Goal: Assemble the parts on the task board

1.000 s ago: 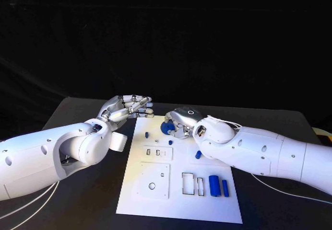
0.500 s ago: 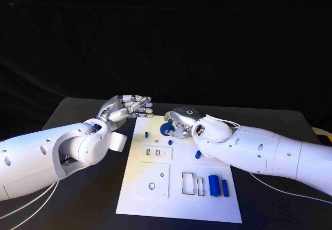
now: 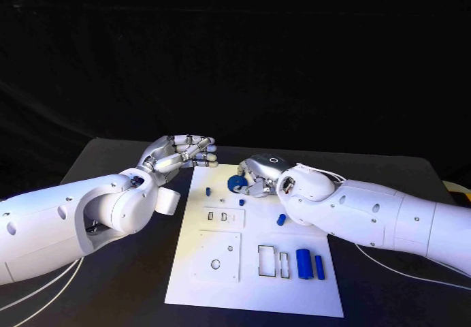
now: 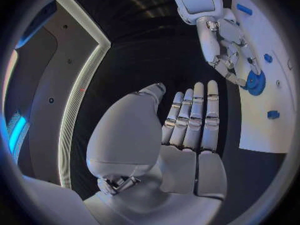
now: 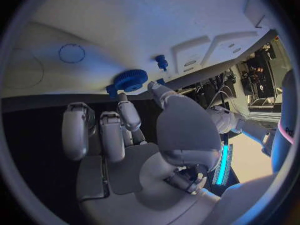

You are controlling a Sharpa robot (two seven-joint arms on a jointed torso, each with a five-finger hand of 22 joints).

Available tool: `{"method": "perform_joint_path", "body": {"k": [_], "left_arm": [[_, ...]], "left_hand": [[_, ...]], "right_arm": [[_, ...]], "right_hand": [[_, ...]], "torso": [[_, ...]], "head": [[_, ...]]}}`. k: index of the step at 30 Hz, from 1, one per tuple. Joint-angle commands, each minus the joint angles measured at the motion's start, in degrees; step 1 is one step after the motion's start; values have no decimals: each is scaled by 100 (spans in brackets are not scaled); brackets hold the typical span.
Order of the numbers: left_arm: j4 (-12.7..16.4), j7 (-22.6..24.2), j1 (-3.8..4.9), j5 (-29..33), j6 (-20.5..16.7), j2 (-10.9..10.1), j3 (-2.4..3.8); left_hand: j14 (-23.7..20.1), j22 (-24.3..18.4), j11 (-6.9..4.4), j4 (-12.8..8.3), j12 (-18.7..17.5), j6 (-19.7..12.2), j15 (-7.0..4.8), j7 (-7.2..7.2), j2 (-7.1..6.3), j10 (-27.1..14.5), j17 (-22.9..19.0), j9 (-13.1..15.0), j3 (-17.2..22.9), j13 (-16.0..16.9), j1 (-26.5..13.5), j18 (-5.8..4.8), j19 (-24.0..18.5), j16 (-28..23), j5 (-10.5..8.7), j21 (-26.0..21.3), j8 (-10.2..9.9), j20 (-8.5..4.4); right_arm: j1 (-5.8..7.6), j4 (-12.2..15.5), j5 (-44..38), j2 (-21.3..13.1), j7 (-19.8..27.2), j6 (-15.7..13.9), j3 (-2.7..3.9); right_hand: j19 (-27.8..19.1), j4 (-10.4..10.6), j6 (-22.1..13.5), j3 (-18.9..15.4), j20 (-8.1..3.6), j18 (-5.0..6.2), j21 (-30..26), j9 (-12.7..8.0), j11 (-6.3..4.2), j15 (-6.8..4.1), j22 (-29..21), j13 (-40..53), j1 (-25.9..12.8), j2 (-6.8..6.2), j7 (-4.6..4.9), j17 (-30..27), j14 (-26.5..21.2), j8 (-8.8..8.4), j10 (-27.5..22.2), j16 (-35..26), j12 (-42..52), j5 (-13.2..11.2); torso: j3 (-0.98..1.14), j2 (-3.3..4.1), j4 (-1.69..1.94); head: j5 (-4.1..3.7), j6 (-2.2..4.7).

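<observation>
The white task board (image 3: 253,289) lies lengthwise in the middle of the table. A blue gear (image 3: 235,182) sits at its far end. My right hand (image 3: 258,173) reaches down onto it, and thumb and one fingertip (image 5: 122,98) pinch the blue gear (image 5: 130,79) at its rim while the other fingers curl back. From the left wrist view, those fingers meet the blue gear (image 4: 255,81) on the board. My left hand (image 3: 182,152) hovers just off the board's far left corner, fingers partly bent and close together, holding nothing.
A small blue peg (image 3: 242,201) stands near the gear. Another blue piece (image 3: 210,191) lies by the left edge and one (image 3: 282,219) by the right forearm. Two blue bars (image 3: 304,263) lie beside rectangular cutouts (image 3: 267,261) at the near end.
My right forearm has shifted slightly to the right and the hand has turned a little over the gear. The left hand has stayed in place.
</observation>
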Motion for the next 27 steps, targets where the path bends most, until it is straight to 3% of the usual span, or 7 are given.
{"method": "perform_joint_path", "body": {"k": [1, 5, 9, 16, 22, 24, 27], "left_arm": [[1, 37, 7, 15, 83, 14, 5], [-23, 37, 6, 15, 88, 19, 4], [-44, 38, 6, 15, 92, 18, 4], [-83, 36, 4, 15, 97, 17, 3], [-169, 73, -1, 15, 251, 53, 2], [-227, 51, -2, 15, 300, 82, 1], [-312, 33, -2, 15, 323, 114, 1]], "left_hand": [[1, -5, 7, -1, -39, -11, 19, 172, -35, 35, 5, -7, 38, 6, -25, 75, 32, -21, -23, -13, -19, 10], [1, -5, 7, -1, -39, -11, 19, 172, -35, 35, 5, -7, 38, 6, -25, 75, 32, -21, -23, -13, -19, 10], [1, -5, 7, -1, -39, -11, 19, 172, -35, 35, 5, -7, 38, 6, -25, 75, 32, -21, -23, -13, -19, 10], [-1, -7, 7, 1, -43, -10, 19, 172, -32, 38, 9, -8, 44, 6, -28, 75, 32, -23, -22, -16, -20, 10], [-12, -20, 10, 22, -59, -12, 23, 171, -53, 47, 28, -10, 18, 6, -110, 74, 27, -34, -31, -28, -27, 16], [-12, -20, 10, 22, -59, -12, 23, 171, -53, 47, 28, -10, 18, 6, -110, 74, 27, -34, -31, -28, -27, 16], [-14, -22, 10, 22, -62, -12, 24, 171, -55, 47, 30, -10, 16, 6, -119, 74, 26, -35, -31, -29, -29, 16]], "right_arm": [[-1, 96, 225, -88, 136, -124, -1], [7, 262, 485, -328, 342, -703, 6], [59, 436, 1206, -634, 783, -907, 24], [216, 840, 2997, -1563, 1638, -117, 38], [232, 929, 3420, -2174, 2085, 378, 35], [225, 917, 3489, -2329, 2171, 418, 32], [215, 829, 3527, -2477, 2240, 405, 28]], "right_hand": [[36, 19, 66, 34, -18, -9, 40, 17, -9, -35, 246, 57, 0, 26, -9, 929, 478, 42, 71, -2, 65, 71], [87, -65, 2, 133, -33, -26, 86, 13, -8, -42, 314, 142, 156, 34, 3, 986, 493, -25, 141, 22, 124, 114], [13, -126, -64, 221, -23, 0, -1, 5, 16, -25, 217, 130, 275, 56, 31, 892, 470, -103, 126, -15, 108, 7], [-20, -533, -61, 448, 5, 9, -56, 19, 47, 5, 201, 125, 853, 82, 70, 909, 471, -253, 72, -11, 86, -594], [-8, -774, 15, 496, 0, 5, -48, 42, 20, -10, 234, 158, 1118, -4, 34, 1011, 494, -276, 83, 29, 105, -642], [8, -820, 74, 517, -44, 2, -32, 53, -85, -84, 262, 193, 1164, -6, -92, 1033, 499, -276, 118, 38, 128, -603], [38, -848, 90, 534, -73, -10, -1, 55, -107, -110, 304, 215, 1195, -7, -111, 1065, 506, -286, 144, 50, 142, -587]], "torso": [[3, -1, 7], [7, -16, 0], [6, -31, -14], [29, -87, -73], [73, -112, -117], [83, -116, -116], [99, -138, -130]], "head": [[-6, 7], [-19, 24], [-22, 36], [-72, 60], [-141, 68], [-137, 78], [-140, 75]]}}
